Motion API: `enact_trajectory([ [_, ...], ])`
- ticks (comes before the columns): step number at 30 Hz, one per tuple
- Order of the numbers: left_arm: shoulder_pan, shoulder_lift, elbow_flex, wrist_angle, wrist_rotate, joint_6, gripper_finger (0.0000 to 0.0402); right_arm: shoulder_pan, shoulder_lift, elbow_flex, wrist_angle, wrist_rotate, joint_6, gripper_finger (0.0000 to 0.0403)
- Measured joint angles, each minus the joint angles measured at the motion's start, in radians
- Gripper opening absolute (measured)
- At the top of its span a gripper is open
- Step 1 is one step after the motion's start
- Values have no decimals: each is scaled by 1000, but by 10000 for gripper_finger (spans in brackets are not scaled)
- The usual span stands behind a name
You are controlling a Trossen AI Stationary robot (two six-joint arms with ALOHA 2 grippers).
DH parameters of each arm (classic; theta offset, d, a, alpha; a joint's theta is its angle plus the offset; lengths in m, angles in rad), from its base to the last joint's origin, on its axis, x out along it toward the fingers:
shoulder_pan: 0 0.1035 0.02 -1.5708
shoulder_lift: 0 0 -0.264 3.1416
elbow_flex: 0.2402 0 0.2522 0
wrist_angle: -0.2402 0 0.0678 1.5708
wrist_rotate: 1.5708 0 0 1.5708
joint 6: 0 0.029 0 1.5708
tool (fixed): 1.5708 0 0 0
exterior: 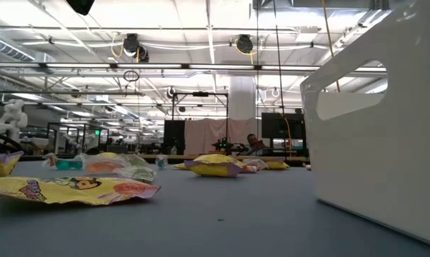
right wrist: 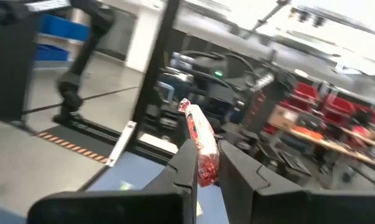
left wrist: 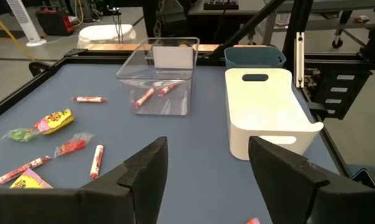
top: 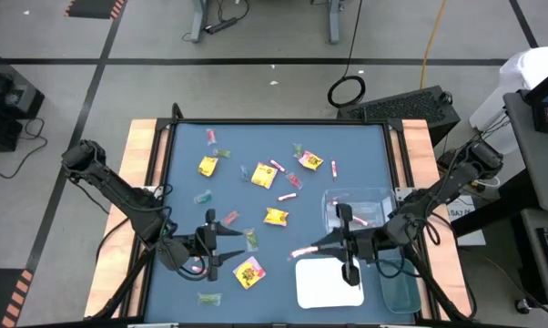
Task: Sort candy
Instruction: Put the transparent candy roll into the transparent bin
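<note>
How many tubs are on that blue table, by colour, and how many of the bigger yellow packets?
Clear tub: 1
White tub: 1
Blue-green tub: 1
Yellow packets: 5, lying loose on the table
Total: 8

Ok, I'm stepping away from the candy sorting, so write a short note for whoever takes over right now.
Right claw: shut on a pink stick candy, lifted beside the clear tray.
Left claw: open, empty, high over the table's near left part.
Done: two pink sticks already lie in the clear tray.
White tray looks empty as far as can be seen.
Left: drop the held stick, then sort the yellow packets, remaining pink sticks and small green pieces scattered on the blue table.
</note>
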Motion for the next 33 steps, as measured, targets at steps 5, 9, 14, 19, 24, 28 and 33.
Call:
enact_trajectory([
  [5,0,0,0,0,0,0,228,2,0,0,-3,-42,-37,39],
  [9,0,0,0,0,0,0,228,2,0,0,-27,-42,-48,39],
  [14,0,0,0,0,0,0,228,2,0,0,-56,-42,-66,39],
  [19,0,0,0,0,0,0,228,2,0,0,-63,-42,-62,39],
  [24,0,0,0,0,0,0,228,2,0,0,-61,-34,-36,39],
  [28,0,0,0,0,0,0,228,0,0,0,-33,-2,1,39],
  [33,0,0,0,0,0,-1,228,0,0,0,11,161,19,39],
])
